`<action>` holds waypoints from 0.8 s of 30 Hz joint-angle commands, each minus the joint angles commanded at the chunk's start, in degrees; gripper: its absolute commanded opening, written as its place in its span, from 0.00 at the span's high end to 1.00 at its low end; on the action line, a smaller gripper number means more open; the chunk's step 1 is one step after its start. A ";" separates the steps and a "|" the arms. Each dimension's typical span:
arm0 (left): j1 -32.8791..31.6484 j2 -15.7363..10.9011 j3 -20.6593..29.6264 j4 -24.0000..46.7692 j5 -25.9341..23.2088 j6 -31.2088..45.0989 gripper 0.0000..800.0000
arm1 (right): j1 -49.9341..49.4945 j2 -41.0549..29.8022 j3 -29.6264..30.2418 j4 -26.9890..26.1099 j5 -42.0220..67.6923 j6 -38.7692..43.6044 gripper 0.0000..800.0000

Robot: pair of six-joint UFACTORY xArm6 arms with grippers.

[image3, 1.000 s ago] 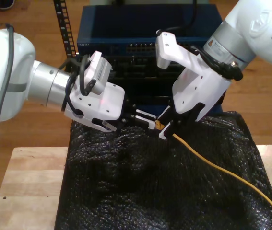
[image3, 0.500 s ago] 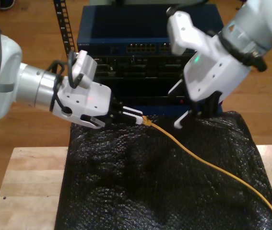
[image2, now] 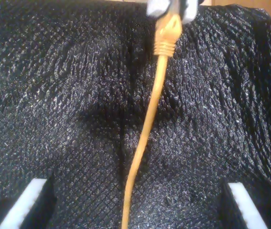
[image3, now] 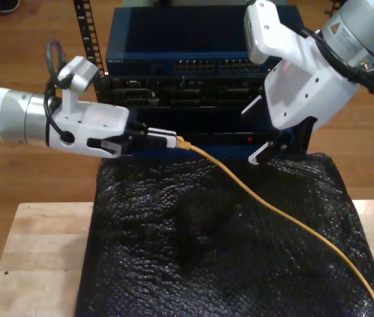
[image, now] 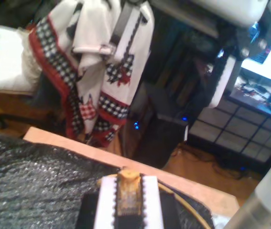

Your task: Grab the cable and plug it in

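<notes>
The yellow-orange cable [image3: 272,210] runs from the lower corner on the exterior view's right, across the black mat, up to its plug end [image3: 181,142]. My first gripper [image3: 167,139], reaching in from the exterior view's left, is shut on that plug end [image: 128,191] between white fingers [image: 105,202]. It holds the plug just in front of the dark rack units. My second gripper [image3: 280,146] hangs open on the exterior view's right, above the mat's back edge. In the second wrist view its fingertips [image2: 27,202] stand wide apart, and the cable [image2: 147,124] hangs above the mat below them.
A blue network switch [image3: 200,59] with port rows sits atop darker rack units [image3: 187,99] behind the table. Black bubble-textured mat [image3: 219,251] covers most of the wooden table [image3: 35,257]. A perforated rack rail [image3: 86,33] stands at the back on the exterior view's left.
The second gripper let go of the cable end and pulled up and away to the exterior view's right. The first gripper took the plug end and drew it up toward that view's left.
</notes>
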 joint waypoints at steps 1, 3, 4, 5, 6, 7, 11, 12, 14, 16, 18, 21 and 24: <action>0.00 0.00 0.00 0.00 0.26 -0.18 1.00 | 0.00 -0.62 0.88 0.09 -0.09 -1.32 0.01; 0.00 0.09 0.00 -0.09 0.79 -1.14 1.00 | 0.09 -2.20 2.37 0.26 -0.18 -3.43 0.01; 0.00 0.09 0.00 -0.09 1.32 -2.02 1.00 | 0.09 -3.25 2.81 0.44 -0.18 -4.48 0.01; 0.00 0.09 0.00 0.00 1.85 -2.99 1.00 | 0.18 -4.31 3.25 0.44 -0.26 -5.19 0.01; 0.00 0.18 0.00 0.00 2.55 -3.96 1.00 | 0.18 -5.19 3.87 0.44 -0.35 -5.80 0.00; 0.09 0.44 0.00 -0.09 3.34 -5.01 1.00 | 0.26 -5.98 4.48 0.53 -0.35 -6.15 0.00; 2.02 2.99 -0.09 -1.14 7.82 -7.82 1.00 | 0.70 -9.85 6.51 0.53 -0.35 -8.97 0.00; 2.11 3.25 -0.09 -1.58 8.97 -7.91 1.00 | 0.97 -10.64 7.03 0.53 -0.44 -9.58 0.00; 2.20 3.43 -0.09 -2.55 10.37 -7.91 0.99 | 1.58 -12.31 7.91 0.88 -1.23 -10.11 0.00; 2.46 3.78 0.00 -2.90 11.25 -7.91 0.99 | 2.55 -13.45 9.05 0.88 -3.34 -10.20 0.01; 2.55 4.22 0.09 -2.99 12.22 -7.91 0.99 | 4.22 -14.59 10.64 0.79 -5.71 -10.29 0.01; 2.64 4.48 0.26 -3.69 13.54 -8.00 0.99 | 6.68 -15.82 12.66 0.70 -9.41 -10.29 0.01; 2.81 4.66 0.70 -3.87 14.51 -8.00 0.99 | 8.70 -16.00 13.89 0.70 -11.96 -10.29 0.01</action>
